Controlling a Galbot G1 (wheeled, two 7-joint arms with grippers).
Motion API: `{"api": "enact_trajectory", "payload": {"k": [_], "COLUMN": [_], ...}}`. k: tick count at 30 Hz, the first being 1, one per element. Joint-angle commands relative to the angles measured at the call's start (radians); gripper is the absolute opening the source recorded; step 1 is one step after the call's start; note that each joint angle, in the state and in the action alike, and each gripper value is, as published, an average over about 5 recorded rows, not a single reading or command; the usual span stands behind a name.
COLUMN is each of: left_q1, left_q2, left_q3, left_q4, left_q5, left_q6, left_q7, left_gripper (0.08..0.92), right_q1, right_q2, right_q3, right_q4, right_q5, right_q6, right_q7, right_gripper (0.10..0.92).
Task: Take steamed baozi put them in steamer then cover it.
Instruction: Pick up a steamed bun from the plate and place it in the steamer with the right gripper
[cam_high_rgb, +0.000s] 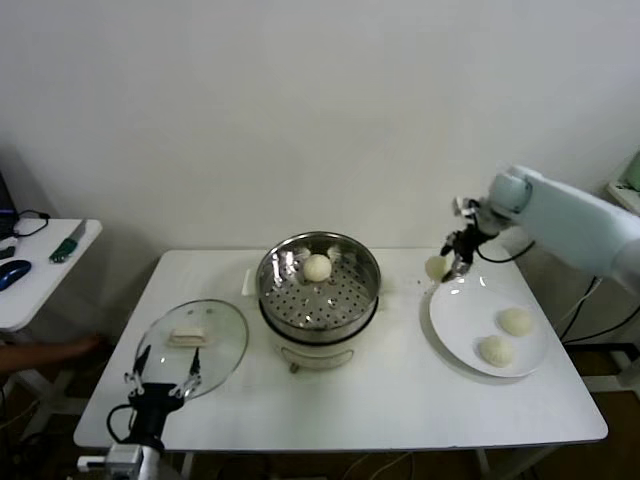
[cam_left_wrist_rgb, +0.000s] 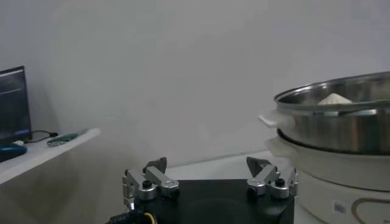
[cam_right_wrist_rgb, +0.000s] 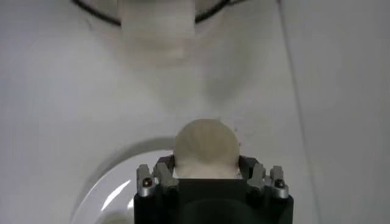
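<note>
My right gripper (cam_high_rgb: 447, 266) is shut on a cream-white baozi (cam_right_wrist_rgb: 206, 147) and holds it above the far left rim of the white plate (cam_high_rgb: 465, 320). Two more baozi (cam_high_rgb: 515, 321) lie on that plate. One baozi (cam_high_rgb: 317, 267) rests inside the shiny steamer (cam_high_rgb: 345, 300) at the table's middle; the left wrist view shows the steamer (cam_left_wrist_rgb: 341, 125) from the side. The glass cover (cam_high_rgb: 222, 350) lies flat on the table at front left, cream handle up. My left gripper (cam_high_rgb: 166, 375) stands open at the cover's near edge, nothing between its fingers (cam_left_wrist_rgb: 152, 176).
A side table (cam_high_rgb: 40, 275) with a dark mouse and a green-handled tool stands to the left. The white wall is close behind the table. The steamer's white pot base (cam_right_wrist_rgb: 157, 24) shows ahead in the right wrist view.
</note>
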Motion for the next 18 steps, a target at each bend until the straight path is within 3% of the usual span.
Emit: {"api": "enact_trajectory", "payload": {"k": [1, 18], "left_q1": [0.005, 0.026], "left_q2": [0.002, 0.029], "left_q3": [0.018, 0.024], "left_q4": [-0.006, -0.021], "left_q5": [0.004, -0.004], "left_q6": [-0.002, -0.018], "left_q7": [0.002, 0.007], "left_gripper": [0.823, 0.823], "right_q1": [0.252, 0.120], "right_q2": [0.114, 0.483], "right_q3": [-0.177, -0.145], "right_q4": [0.065, -0.006], "right_q5": [0.292, 0.331], "right_q6": [-0.052, -0.103], "right_q7": [0.006, 0.034], "right_gripper": [0.687, 0.687]}}
